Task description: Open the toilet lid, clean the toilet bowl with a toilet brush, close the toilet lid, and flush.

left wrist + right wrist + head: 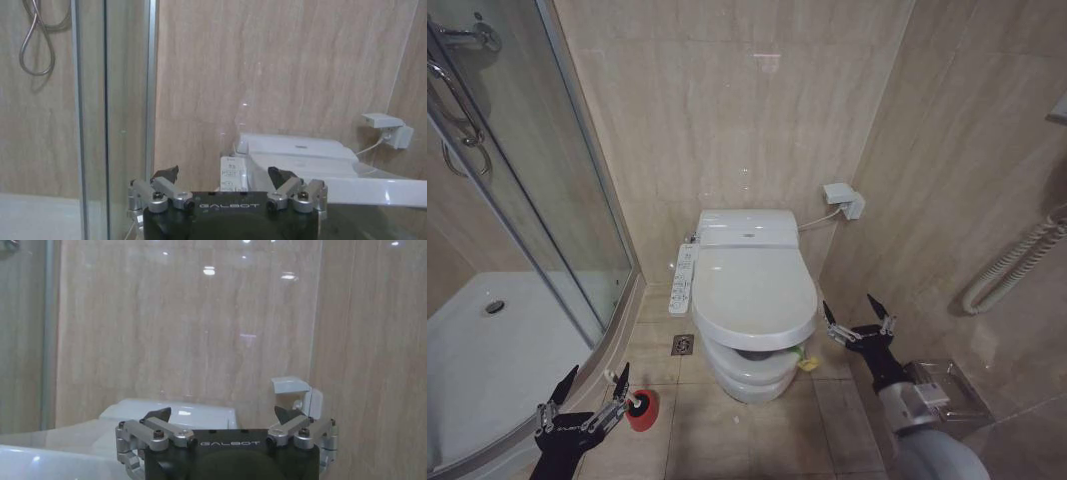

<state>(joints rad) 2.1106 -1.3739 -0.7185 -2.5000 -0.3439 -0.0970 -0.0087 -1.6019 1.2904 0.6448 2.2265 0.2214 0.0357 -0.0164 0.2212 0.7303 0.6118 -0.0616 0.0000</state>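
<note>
"GALBOT" lettering on left gripper [223,176] and right gripper [223,415], fingers apart.

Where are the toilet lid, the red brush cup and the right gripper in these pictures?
Toilet lid [752,290]: head view, middle of its closed top.
Red cup [642,409]: head view, its side, on the floor by the left gripper [590,387].
Right gripper [859,314]: head view, midway between its open fingertips.

glossy white plastic toilet lid [752,295], polished beige wall tiles [727,110]
</note>
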